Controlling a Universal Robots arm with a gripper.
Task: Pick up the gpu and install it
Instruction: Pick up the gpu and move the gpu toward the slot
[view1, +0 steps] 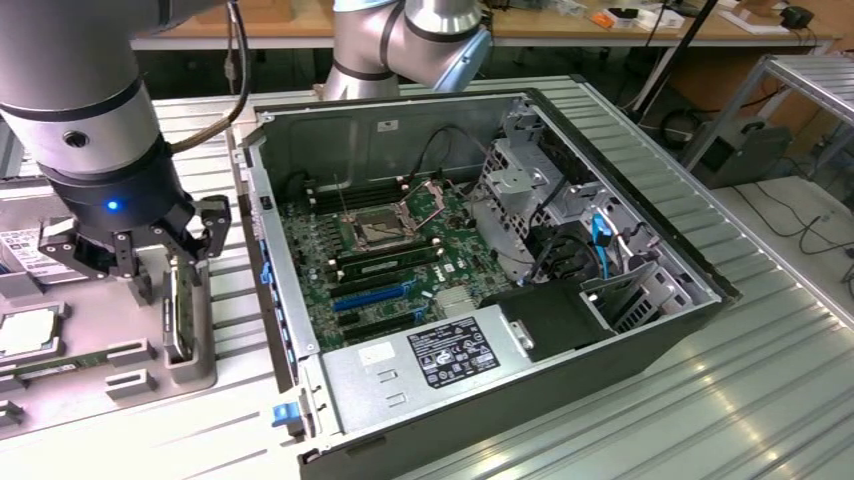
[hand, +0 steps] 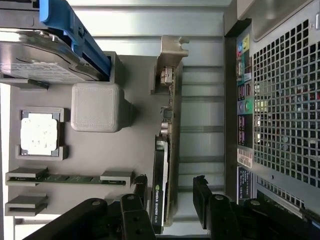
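The gripper (view1: 167, 275) hangs low over the grey parts tray (view1: 187, 375) at the exterior view's left, jaws spread wide and holding nothing. In the wrist view its 2 black fingers (hand: 141, 192) straddle the gpu (hand: 164, 150), 1 on each side. There's a clear gap btwn the card and the finger on the PC side. The other finger sits just beside the black part (touching or not, can't tell).

The gpu stands on its long edge in a slot of the tray, not lifted yet. Its pale metal bracket (hand: 172, 62) is at the end far from the fingers, and a printed label shows on the black part near them.

Also on the tray: a hard drive in a blue carrier (hand: 50, 55), a grey block (hand: 97, 107), a CPU chip (hand: 39, 134) and a memory stick (hand: 65, 177).

The PC case (view1: 374, 130) lies open just beside the tray, toward the exterior view's right. Its motherboard (view1: 387, 240) is exposed, w/ blue expansion slots (view1: 374, 297) showing. The case's perforated rear panel (hand: 285, 100) faces the tray.
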